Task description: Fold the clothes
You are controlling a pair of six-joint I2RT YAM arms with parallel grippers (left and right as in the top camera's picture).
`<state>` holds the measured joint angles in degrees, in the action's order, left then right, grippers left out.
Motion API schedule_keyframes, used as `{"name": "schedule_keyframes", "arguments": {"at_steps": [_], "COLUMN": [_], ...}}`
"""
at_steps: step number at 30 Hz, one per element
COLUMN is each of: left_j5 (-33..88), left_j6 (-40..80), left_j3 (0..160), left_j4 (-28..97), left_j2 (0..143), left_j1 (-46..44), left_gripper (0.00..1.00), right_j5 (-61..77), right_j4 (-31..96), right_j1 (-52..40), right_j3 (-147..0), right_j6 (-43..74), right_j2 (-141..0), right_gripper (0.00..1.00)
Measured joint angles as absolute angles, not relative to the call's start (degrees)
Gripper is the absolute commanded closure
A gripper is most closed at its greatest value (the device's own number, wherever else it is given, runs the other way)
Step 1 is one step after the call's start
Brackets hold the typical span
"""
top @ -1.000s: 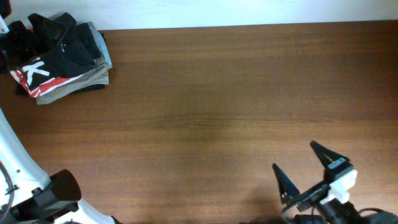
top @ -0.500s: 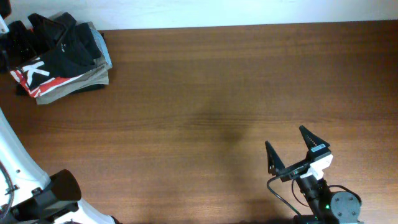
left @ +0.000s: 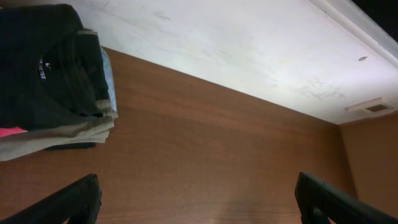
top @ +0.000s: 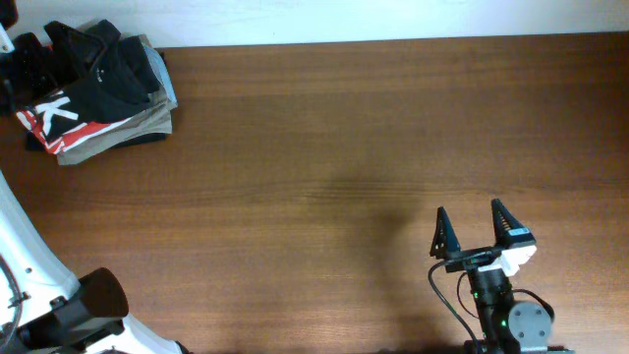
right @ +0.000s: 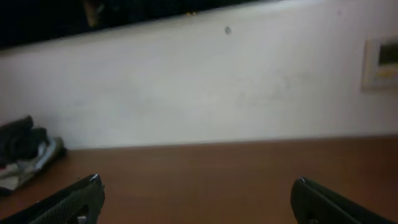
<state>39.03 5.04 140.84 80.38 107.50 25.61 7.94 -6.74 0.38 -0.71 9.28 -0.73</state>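
A folded very dark T-shirt (top: 98, 59) lies on top of a pile of folded clothes at the table's far left corner. A white block letter K (top: 56, 113) shows at the pile's front. The dark shirt also shows in the left wrist view (left: 43, 62), with a small neck label. My left gripper (left: 196, 182) is open and empty high above the pile. My right gripper (top: 469, 221) is open and empty near the front right, pointing toward the far edge; its fingers also show in the right wrist view (right: 198, 183).
The pile also holds red fabric (top: 88, 131), a khaki garment (top: 128, 126) and a light blue layer (top: 165, 88). A white wall (right: 205, 87) runs behind the table's far edge. The left arm's white link and black joint (top: 98, 295) sit at the front left.
My right gripper swung left and then turned to point straight at the far edge, ending a little closer to it. The pile and left arm have not moved.
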Motion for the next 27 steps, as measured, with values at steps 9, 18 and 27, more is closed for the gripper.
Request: {"name": "schedule_keyframes", "arguments": {"at_steps": [9,18,27], "left_j5": [39.0,39.0,39.0], "left_j6": [5.0,5.0,5.0], "left_j3": [140.8,140.8,140.8], "left_j4": [80.4,80.4,80.4], "left_j2": [107.5,107.5,107.5], "left_j1": [25.6,25.6,25.6], "left_gripper": [0.01,0.01,0.01], "right_j5": [6.7,6.6,6.6], "right_j4": [3.5,3.5,3.5], "right_j1": [0.4,0.4,0.4], "right_j3": [-0.6,-0.6,-0.6], "right_j6": [9.3,9.3,9.3], "right_j2": [-0.7,-0.7,-0.7], "right_gripper": [0.01,0.01,0.01]}}
